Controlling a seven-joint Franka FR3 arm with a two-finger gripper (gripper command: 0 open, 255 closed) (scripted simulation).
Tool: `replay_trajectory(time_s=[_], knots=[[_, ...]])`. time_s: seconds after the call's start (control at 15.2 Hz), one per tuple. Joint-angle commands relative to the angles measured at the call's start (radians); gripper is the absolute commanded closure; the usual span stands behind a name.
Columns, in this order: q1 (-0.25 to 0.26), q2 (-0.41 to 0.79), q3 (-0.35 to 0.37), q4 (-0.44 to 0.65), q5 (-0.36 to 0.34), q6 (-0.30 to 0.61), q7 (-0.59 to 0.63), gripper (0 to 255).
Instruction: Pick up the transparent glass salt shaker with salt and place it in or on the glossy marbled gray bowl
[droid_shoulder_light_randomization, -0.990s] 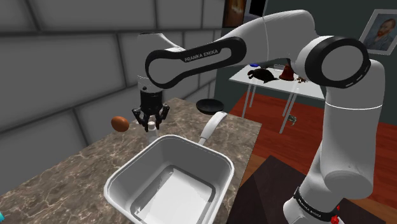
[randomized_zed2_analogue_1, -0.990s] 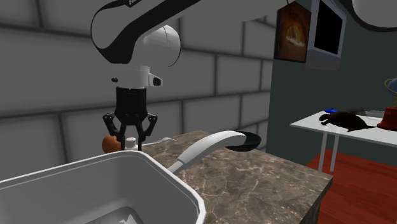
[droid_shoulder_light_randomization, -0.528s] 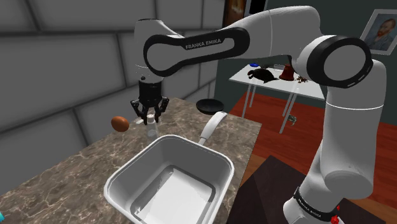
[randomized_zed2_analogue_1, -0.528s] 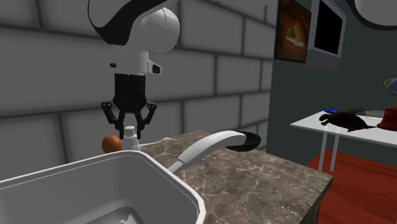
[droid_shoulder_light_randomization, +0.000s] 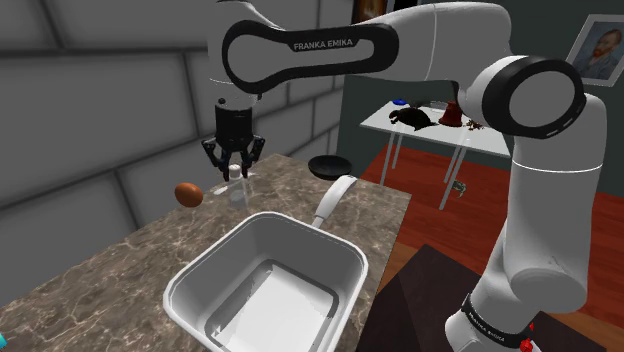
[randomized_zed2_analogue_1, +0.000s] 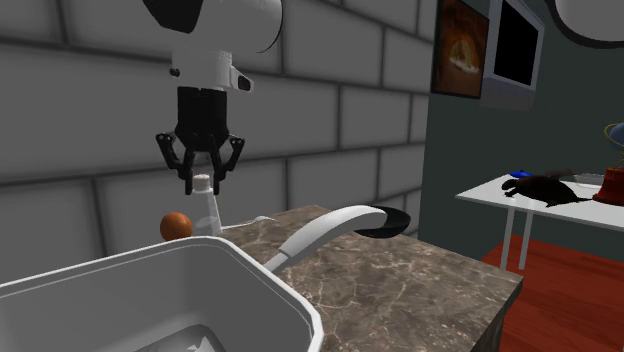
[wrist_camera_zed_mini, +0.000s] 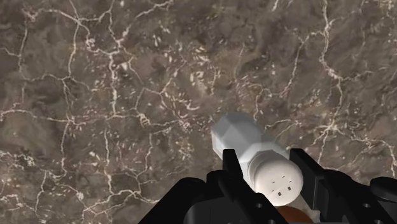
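Shoulder view: brown marbled table (droid_shoulder_light_randomization: 120, 270) runs along a grey block wall, with a white pan standing on its near part. White arm (droid_shoulder_light_randomization: 430, 60) reaches from the stand over the pan toward the wall. White curved handle sticks out from the pan's far rim; beyond it, at the table's far end, sits a dark bowl (droid_shoulder_light_randomization: 330, 165), taken to be the target. Black gripper (droid_shoulder_light_randomization: 235, 172) hangs pointing straight down, between wall and pan. Fingers are clamped on the cap end of the salt shaker (droid_shoulder_light_randomization: 236, 190), a clear little bottle with a white top. Wrist view confirms the clasp: gripper (wrist_camera_zed_mini: 270, 175) pinches the shaker (wrist_camera_zed_mini: 236, 135) on both sides, bare table beneath. Shaker looks raised just off the table, upright, near an orange-brown ball (droid_shoulder_light_randomization: 189, 193) on the shoulder view's left. Second exterior view: gripper (randomized_zed2_analogue_1: 203, 181) above, shaker (randomized_zed2_analogue_1: 205, 208) below it, its base hidden behind the pan rim; bowl (randomized_zed2_analogue_1: 385, 222) well apart, off to that view's right. Judgement: grasp done, lift under way. Next calls for more height, then a carry along the back of the table past the pan's handle to over the bowl, lowering before release. Cap-end grip could let the bottle swing.
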Motion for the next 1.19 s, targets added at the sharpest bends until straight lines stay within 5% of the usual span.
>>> replay_trajectory(time_s=[0.0,0.4,1.12], knots=[[0.001,0.002,0.000,0.029,0.000,-0.028,0.000,255],[0.009,0.015,0.002,0.118,-0.006,-0.103,0.004,255],[-0.173,-0.146,-0.085,-0.053,0.077,-0.094,-0.257,255]])
